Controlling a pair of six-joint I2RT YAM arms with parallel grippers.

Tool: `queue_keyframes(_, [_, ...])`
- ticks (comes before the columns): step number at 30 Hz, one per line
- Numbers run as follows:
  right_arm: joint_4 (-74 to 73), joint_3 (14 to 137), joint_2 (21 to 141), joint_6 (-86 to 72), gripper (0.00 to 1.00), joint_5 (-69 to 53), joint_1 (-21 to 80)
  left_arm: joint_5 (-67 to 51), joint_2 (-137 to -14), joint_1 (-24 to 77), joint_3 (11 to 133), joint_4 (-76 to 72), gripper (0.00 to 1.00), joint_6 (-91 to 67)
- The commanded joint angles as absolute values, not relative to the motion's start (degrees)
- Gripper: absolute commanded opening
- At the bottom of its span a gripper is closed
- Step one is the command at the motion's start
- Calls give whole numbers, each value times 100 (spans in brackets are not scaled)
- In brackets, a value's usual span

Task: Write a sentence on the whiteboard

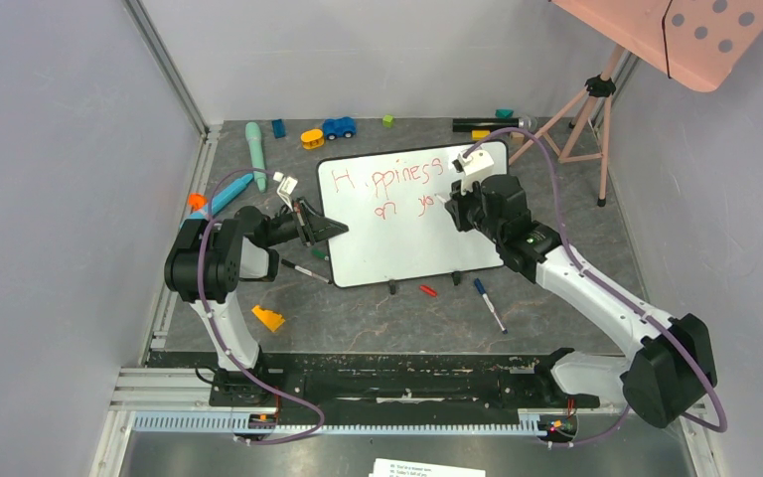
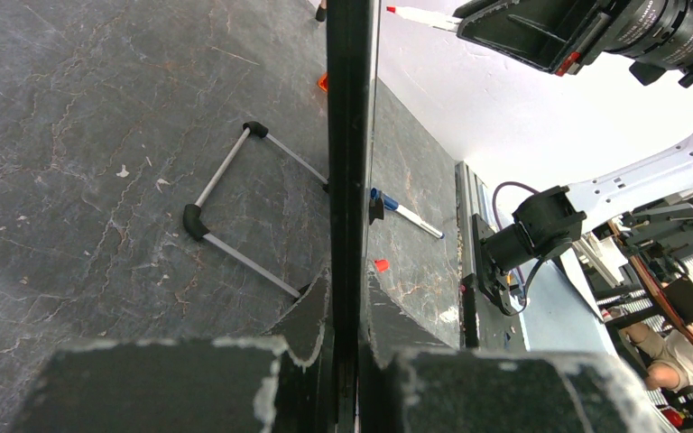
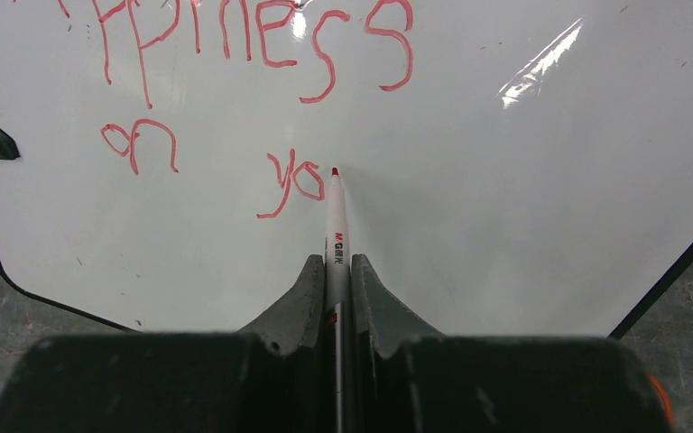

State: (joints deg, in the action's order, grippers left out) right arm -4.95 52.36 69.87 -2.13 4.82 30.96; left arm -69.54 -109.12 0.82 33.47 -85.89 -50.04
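The whiteboard [image 1: 407, 234] stands on the dark table with the sentence [image 1: 389, 181] in red, reading "Happiness" above "on yo". My left gripper [image 1: 330, 231] is shut on the board's left rim. In the left wrist view that black rim [image 2: 347, 135] runs edge-on between my fingers [image 2: 311, 311]. My right gripper [image 1: 449, 204] hovers in front of the board, shut on a white red-tipped marker [image 3: 336, 225]. The marker's tip is a little off the board, just right of the "yo" [image 3: 293, 180].
A blue marker [image 1: 490, 303] and a red cap [image 1: 428, 291] lie in front of the board. A black marker [image 1: 305, 270] and an orange block [image 1: 268, 318] lie at the left. Toys, including a blue car [image 1: 339, 127], line the back. A tripod [image 1: 586, 109] stands at back right.
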Motion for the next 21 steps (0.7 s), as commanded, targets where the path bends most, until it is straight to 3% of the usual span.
queue_keyframes(1, [-361, 5322, 7051, -257, 0, 510, 3076, -6983, -10850, 35, 3388, -8923, 2, -4562])
queue_keyframes(21, [-352, 5014, 7006, -316, 0, 509, 3082, -6983, -10861, 35, 3392, -8925, 2, -4562])
